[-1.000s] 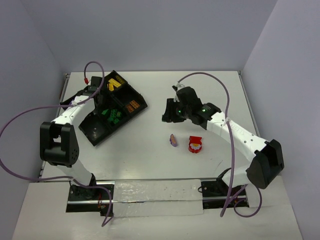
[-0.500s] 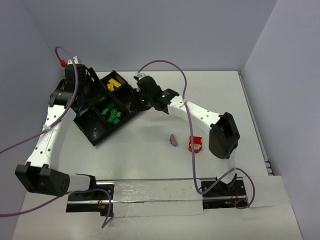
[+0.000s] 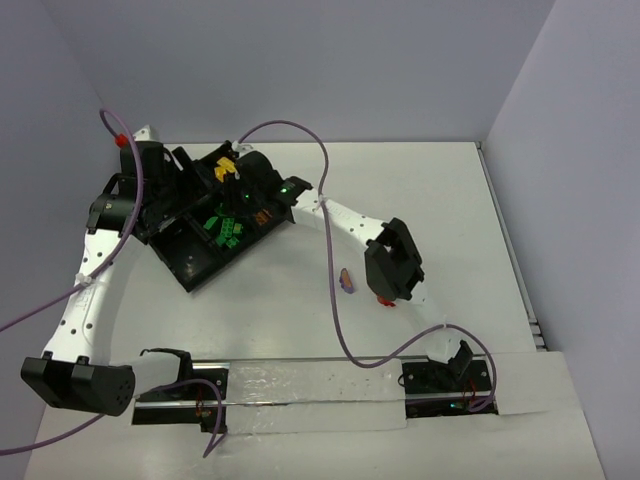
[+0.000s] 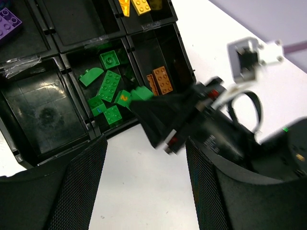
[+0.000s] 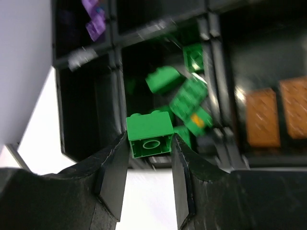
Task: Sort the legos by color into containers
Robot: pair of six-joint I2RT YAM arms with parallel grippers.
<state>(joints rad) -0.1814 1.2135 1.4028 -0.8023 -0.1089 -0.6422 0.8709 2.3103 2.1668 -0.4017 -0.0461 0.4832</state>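
Note:
My right gripper (image 5: pixel 149 146) is shut on a green lego (image 5: pixel 149 132) and hangs over the green compartment of the black tray (image 3: pixel 190 262). Several green legos (image 5: pixel 184 93) lie below it. In the top view the right gripper (image 3: pixel 236 186) is above the tray's middle. The left gripper (image 4: pixel 144 191) stands open and empty high over the tray (image 4: pixel 43 115), at its left side (image 3: pixel 176 192) in the top view. Yellow legos (image 3: pixel 228 165), orange legos (image 4: pixel 160 80) and a purple lego (image 4: pixel 8 21) lie in separate compartments. A purple lego (image 3: pixel 347 280) lies on the table.
A red-and-white lego (image 3: pixel 384 298) lies on the table, mostly hidden behind the right arm's elbow (image 3: pixel 392 260). Purple cables loop from both arms. Grey walls stand close on the left, back and right.
My right arm has swung left from the table's middle to over the tray, carrying the green lego. The left arm has risen over the tray's left side.

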